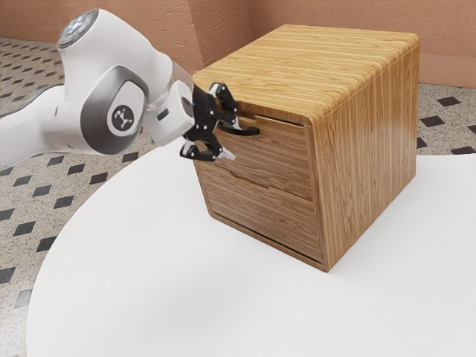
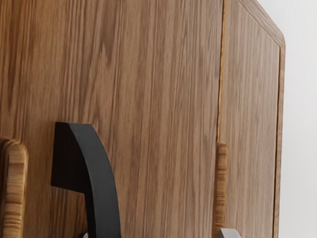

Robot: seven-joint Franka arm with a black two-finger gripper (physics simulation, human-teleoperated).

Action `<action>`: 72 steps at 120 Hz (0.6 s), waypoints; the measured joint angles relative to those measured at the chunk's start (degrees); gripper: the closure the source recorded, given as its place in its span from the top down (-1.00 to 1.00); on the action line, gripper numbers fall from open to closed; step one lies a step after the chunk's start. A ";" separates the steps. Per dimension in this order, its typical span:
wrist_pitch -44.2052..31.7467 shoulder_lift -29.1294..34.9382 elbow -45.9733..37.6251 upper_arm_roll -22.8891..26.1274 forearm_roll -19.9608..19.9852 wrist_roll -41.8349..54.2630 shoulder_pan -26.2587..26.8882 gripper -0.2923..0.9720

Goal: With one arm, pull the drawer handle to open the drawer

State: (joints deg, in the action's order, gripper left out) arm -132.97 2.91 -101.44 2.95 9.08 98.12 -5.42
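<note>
A wooden cabinet [image 1: 349, 141] with two drawers stands on the round white table [image 1: 186, 297]. The upper drawer [image 1: 279, 160] carries a black curved handle [image 1: 245, 131] on its front. My black gripper [image 1: 227, 129] is at that handle, open, with one finger above it and one below, wide apart. The handle lies between the fingers, and neither visibly presses on it. In the wrist view the handle [image 2: 94, 178] curves out from the wood-grain drawer front [image 2: 158, 99] right under the hand. A thin dark gap runs along the upper drawer's top edge.
The lower drawer [image 1: 260, 212] sits under the upper one. The white table spreads out in front of the cabinet and toward the exterior view's right. Beyond it lie a checkered tile floor [image 1: 44, 193] and brick-coloured walls [image 1: 149, 22].
</note>
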 joint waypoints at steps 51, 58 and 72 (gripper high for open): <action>-0.45 5.31 -4.63 0.92 0.07 0.58 -1.11 -0.70; -0.54 6.92 -6.22 0.96 0.12 0.66 -0.98 -0.72; -0.66 9.55 -8.93 1.56 0.27 0.75 -1.03 -0.71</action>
State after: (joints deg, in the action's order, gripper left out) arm -133.64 12.46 -110.38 4.51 9.35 98.88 -6.45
